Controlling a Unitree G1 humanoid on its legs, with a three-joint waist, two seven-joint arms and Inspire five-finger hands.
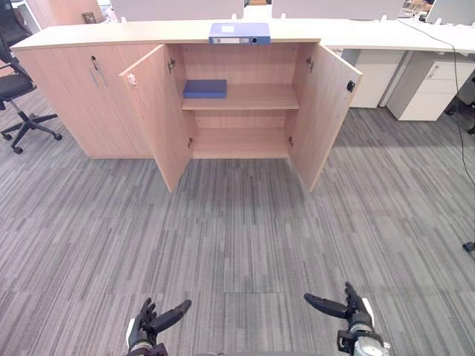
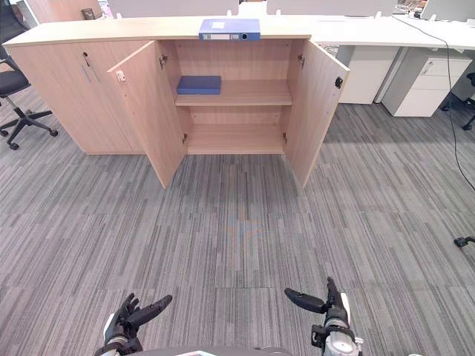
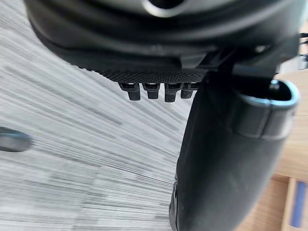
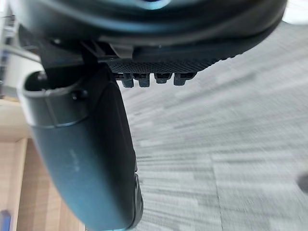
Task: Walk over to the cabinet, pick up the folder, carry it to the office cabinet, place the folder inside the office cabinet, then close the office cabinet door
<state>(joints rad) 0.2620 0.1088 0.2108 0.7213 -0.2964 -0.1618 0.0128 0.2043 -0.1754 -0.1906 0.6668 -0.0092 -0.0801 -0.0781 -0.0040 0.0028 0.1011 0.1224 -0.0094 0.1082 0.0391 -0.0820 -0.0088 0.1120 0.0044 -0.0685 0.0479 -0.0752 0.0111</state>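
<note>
In the left eye view, the blue folder lay flat on top of the wooden cabinet, directly above the compartment whose two doors stood wide open. A flat blue item sat at the left end of the upper shelf inside. My left hand and right hand hung low over the grey carpet, well apart from the folder, which lay straight ahead between them.

In the right eye view, both hands were loosely open with nothing in them. An office chair stood to the left of the cabinet.

In the left wrist view, my slack fingertips and thumb showed over the carpet, empty.

The right wrist view showed my right hand likewise relaxed, holding nothing.
</note>
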